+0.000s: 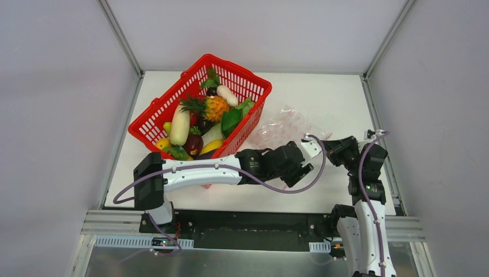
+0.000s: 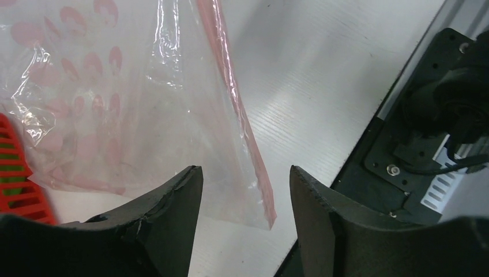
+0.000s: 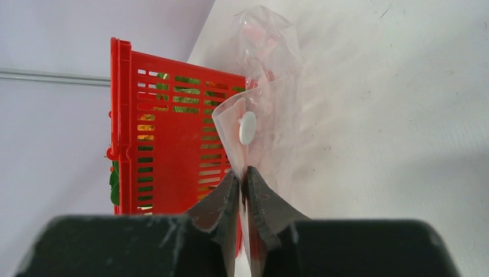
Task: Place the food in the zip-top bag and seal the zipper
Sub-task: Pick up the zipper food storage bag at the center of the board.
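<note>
The clear zip-top bag [image 1: 284,128] with pink dots lies on the table right of the red basket. Its pink zipper strip [image 2: 236,101] runs toward my left gripper. My left gripper [image 2: 245,176] is open, with the bag's corner between its fingers and nothing gripped. My right gripper [image 3: 244,176] is shut on the bag's edge [image 3: 271,115], which carries a white slider [image 3: 247,127]. The food [image 1: 202,118] lies in the basket: orange pineapple [image 1: 216,108], white radishes, green leaves, dark eggplant, a yellow piece.
The red mesh basket [image 1: 163,104] stands at the table's left, tilted, close against the bag. It also shows in the right wrist view [image 3: 173,127]. The right arm's black base [image 2: 438,115] sits by the table's front edge.
</note>
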Controlling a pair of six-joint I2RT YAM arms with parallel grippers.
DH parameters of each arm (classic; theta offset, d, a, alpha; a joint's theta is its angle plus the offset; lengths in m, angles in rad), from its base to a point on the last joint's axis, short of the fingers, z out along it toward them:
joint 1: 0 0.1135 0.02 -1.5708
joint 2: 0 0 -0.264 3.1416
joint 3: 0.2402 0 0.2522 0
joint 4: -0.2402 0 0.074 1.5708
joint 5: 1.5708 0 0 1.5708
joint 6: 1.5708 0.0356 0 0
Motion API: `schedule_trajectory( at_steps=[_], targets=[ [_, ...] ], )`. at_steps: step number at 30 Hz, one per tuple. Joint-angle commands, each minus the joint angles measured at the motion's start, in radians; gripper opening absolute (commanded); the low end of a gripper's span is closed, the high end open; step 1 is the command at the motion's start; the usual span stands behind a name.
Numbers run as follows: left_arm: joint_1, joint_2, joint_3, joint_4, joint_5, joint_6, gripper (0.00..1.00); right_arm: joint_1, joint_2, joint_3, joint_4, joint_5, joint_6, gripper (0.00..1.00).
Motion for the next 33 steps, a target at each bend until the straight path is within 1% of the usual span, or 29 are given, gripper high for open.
schedule_trajectory(
  at_steps=[1,5,6,8,9,12,14,15,16,17,18,21,23,24,25,28,30,33],
  targets=[
    [-0.013,0.021,-0.002,0.08,-0.145,-0.013,0.57,-0.007,-0.009,0.025,0.027,-0.048,0.019,0.12],
    [-0.011,0.04,-0.025,0.112,-0.186,-0.022,0.54,-0.007,-0.007,0.015,0.054,-0.064,0.033,0.13],
    [-0.011,0.047,-0.027,0.115,-0.19,-0.022,0.49,-0.007,-0.007,0.015,0.058,-0.068,0.033,0.13],
    [-0.004,0.063,-0.028,0.125,-0.171,-0.027,0.29,-0.007,-0.003,0.012,0.065,-0.073,0.03,0.13],
    [0.002,0.069,-0.028,0.127,-0.145,-0.031,0.26,-0.007,-0.002,0.008,0.067,-0.073,0.03,0.13],
    [0.022,0.077,-0.037,0.148,-0.073,-0.049,0.22,-0.007,0.012,0.006,0.077,-0.08,0.026,0.13],
    [0.026,0.066,-0.057,0.173,-0.038,-0.049,0.22,-0.007,0.022,0.012,0.075,-0.08,0.011,0.13],
    [0.028,0.057,-0.074,0.189,-0.017,-0.052,0.24,-0.007,0.026,0.014,0.071,-0.078,0.007,0.14],
    [0.028,0.048,-0.088,0.204,-0.007,-0.057,0.29,-0.007,0.03,0.014,0.072,-0.075,0.006,0.14],
    [0.03,0.04,-0.099,0.216,-0.003,-0.062,0.36,-0.007,0.034,0.013,0.072,-0.074,0.006,0.14],
    [0.03,0.034,-0.105,0.224,-0.002,-0.064,0.39,-0.007,0.036,0.012,0.075,-0.075,0.006,0.14],
    [0.038,0.036,-0.113,0.229,0.001,-0.059,0.4,-0.007,0.034,0.006,0.082,-0.08,0.006,0.14],
    [0.05,0.047,-0.117,0.237,0.034,-0.056,0.43,-0.007,0.028,0.0,0.092,-0.09,0.01,0.15],
    [0.054,0.052,-0.115,0.234,0.031,-0.059,0.39,-0.007,0.025,-0.002,0.096,-0.092,0.011,0.15],
    [0.059,0.055,-0.114,0.227,0.025,-0.062,0.3,-0.007,0.021,-0.002,0.098,-0.094,0.013,0.15],
    [0.074,0.055,-0.117,0.226,0.04,-0.068,0.26,-0.007,0.017,-0.004,0.096,-0.098,0.012,0.15],
    [0.083,0.052,-0.118,0.227,0.056,-0.064,0.2,-0.007,0.017,-0.005,0.096,-0.1,0.01,0.15],
    [0.09,0.052,-0.114,0.213,0.067,-0.058,0.04,-0.007,0.018,-0.008,0.096,-0.103,0.004,0.16]
  ],
)
